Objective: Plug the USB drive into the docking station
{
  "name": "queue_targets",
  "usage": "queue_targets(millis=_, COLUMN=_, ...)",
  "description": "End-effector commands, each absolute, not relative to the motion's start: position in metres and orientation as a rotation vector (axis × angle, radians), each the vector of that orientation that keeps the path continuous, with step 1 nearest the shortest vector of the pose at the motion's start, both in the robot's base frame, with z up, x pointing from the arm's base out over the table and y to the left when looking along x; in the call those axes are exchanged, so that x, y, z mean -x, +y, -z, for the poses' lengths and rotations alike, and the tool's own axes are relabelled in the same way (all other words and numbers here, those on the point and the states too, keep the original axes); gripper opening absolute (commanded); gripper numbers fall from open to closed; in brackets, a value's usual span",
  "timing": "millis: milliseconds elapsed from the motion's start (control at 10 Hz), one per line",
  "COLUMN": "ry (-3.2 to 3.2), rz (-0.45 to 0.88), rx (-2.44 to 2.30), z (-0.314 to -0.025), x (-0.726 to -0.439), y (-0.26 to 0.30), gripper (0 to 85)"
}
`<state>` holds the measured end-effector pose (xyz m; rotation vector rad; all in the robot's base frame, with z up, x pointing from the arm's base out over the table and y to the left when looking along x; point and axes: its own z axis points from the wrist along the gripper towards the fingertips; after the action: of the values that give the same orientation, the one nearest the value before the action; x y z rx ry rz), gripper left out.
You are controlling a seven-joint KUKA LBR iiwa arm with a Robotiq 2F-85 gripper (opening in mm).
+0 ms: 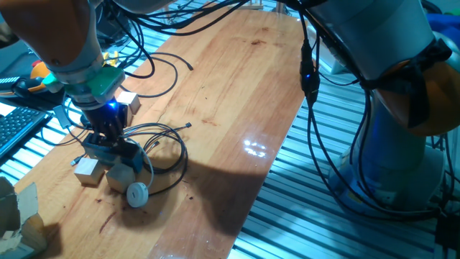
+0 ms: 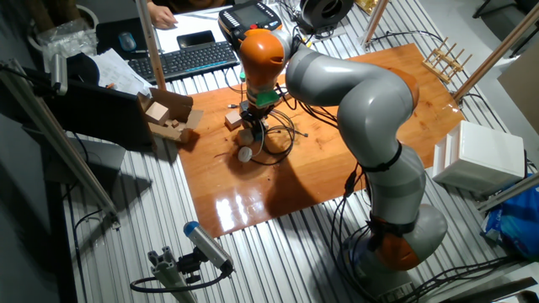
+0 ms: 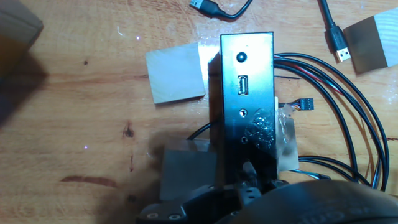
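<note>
The docking station (image 3: 247,106) is a flat black box lying between pale wooden cubes, with a USB port (image 3: 244,85) on the face toward me. In one fixed view it (image 1: 95,150) sits directly under my hand. My gripper (image 3: 249,184) hangs over the box's near end, below the port, with its fingers close together. A small dark stub (image 3: 249,169) sticks out between them and looks like the USB drive. In one fixed view the gripper (image 1: 109,142) is low over the box, and the drive itself is hidden there. The arm also shows in the other fixed view (image 2: 255,126).
Wooden cubes lie beside the box (image 3: 176,73), (image 3: 372,40), (image 1: 88,170), (image 1: 121,176). A round grey puck (image 1: 137,193) lies in front. Thin black cables (image 1: 169,140) loop to the right, with loose USB plugs (image 3: 339,46), (image 3: 202,5). A keyboard (image 1: 14,129) is at the left.
</note>
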<state>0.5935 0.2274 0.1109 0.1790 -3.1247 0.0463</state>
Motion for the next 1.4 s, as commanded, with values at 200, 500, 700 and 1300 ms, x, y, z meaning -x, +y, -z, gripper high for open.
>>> queue_targets(millis=200, ry=-3.131, rz=-0.040, rx=-0.150, z=-0.113, x=-0.595, y=0.228, gripper=34.0)
queue_targets(millis=500, ry=-3.138, rz=-0.007, rx=-0.078, z=-0.118, x=-0.595, y=0.232, gripper=51.0)
queue_targets(millis=700, ry=-3.143, rz=-0.019, rx=-0.025, z=-0.137, x=-0.597, y=0.242, gripper=51.0)
queue_targets(millis=1300, ry=-3.130, rz=0.036, rx=-0.037, z=-0.218, x=-0.609, y=0.230, gripper=34.0)
